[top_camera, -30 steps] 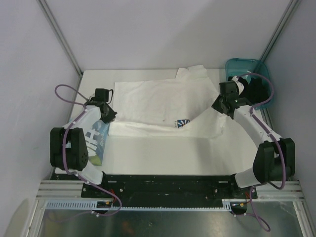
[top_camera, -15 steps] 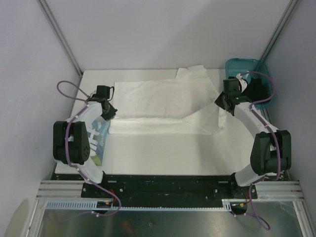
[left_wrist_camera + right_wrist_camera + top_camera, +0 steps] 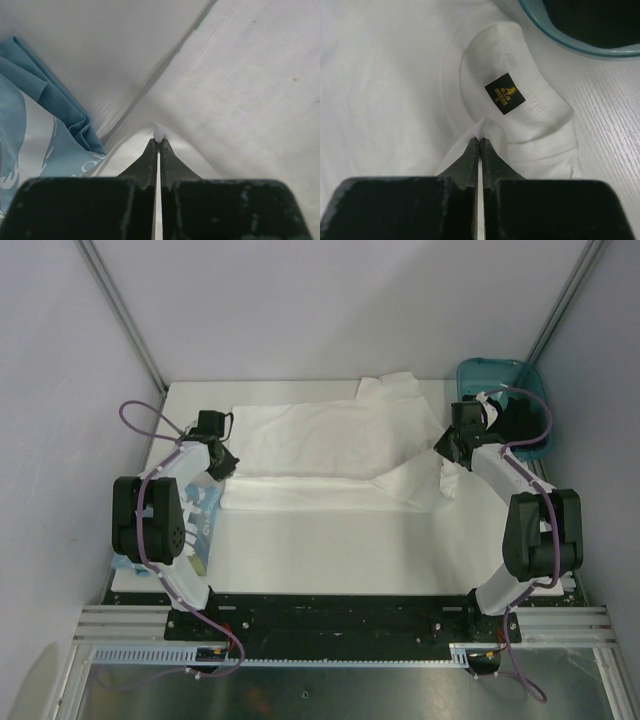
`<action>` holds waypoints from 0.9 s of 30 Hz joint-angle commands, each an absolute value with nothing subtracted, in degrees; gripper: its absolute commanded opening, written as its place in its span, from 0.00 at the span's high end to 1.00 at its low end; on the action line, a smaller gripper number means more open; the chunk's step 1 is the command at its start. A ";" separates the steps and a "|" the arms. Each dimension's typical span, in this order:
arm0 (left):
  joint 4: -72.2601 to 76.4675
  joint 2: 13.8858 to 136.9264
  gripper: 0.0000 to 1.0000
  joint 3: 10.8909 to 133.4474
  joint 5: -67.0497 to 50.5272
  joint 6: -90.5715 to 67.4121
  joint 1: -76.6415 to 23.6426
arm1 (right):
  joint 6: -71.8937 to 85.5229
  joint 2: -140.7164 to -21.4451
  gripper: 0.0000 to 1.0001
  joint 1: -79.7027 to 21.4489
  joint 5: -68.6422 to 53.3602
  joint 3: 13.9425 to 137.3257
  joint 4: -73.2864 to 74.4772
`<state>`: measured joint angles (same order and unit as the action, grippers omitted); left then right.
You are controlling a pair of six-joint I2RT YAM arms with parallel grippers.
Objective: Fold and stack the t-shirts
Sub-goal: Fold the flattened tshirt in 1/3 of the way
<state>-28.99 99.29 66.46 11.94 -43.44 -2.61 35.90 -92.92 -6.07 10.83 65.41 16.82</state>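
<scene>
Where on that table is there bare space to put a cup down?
The widest bare patch is the near strip of table, between the near edge of the white t-shirt and the black base plate. A smaller one sits at the far left corner. Crowded: the right, with teal bin and right gripper; the left, with blue-print shirt and left gripper.

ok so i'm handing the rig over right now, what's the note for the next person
left gripper: shut on a pinch of the white tee at its left end.
right gripper: shut on a pinch by its collar.
white tee lies across the table, half-folded lengthwise; graphic tee folded under the left arm; teal bin far right.
left to do: finish this fold, stack both.
</scene>
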 commanded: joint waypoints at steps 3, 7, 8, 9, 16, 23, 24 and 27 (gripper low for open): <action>-27.73 99.16 1.00 67.20 15.75 -42.84 -1.95 | 34.37 -95.22 1.00 -5.47 10.20 69.36 13.68; -27.65 98.99 1.00 66.89 16.22 -42.96 -1.55 | 33.78 -97.09 1.00 -5.45 9.91 71.24 13.91; -27.62 99.15 1.00 67.02 16.19 -42.75 -1.48 | 33.63 -97.59 1.00 -5.49 9.88 71.74 14.12; -27.61 99.41 1.00 67.26 16.01 -42.47 -1.44 | 33.47 -98.14 1.00 -5.47 9.82 72.26 14.31; -26.59 98.79 0.45 68.28 12.06 -38.99 -1.24 | 30.81 -101.27 0.46 -5.60 8.71 79.14 20.64; -25.98 91.26 0.28 67.14 6.15 -34.12 -1.23 | 30.09 -98.82 0.35 -6.87 9.95 86.15 33.55; -25.96 90.19 0.32 66.18 5.05 -34.11 -1.19 | 30.60 -97.62 0.37 -6.99 9.63 84.47 34.35; -25.84 87.76 0.46 62.76 2.27 -35.12 -1.22 | 32.15 -93.31 0.49 -7.10 8.40 78.34 34.88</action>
<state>-27.14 93.27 65.71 6.83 -36.40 -1.48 31.09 -99.42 -6.57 8.71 83.40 28.95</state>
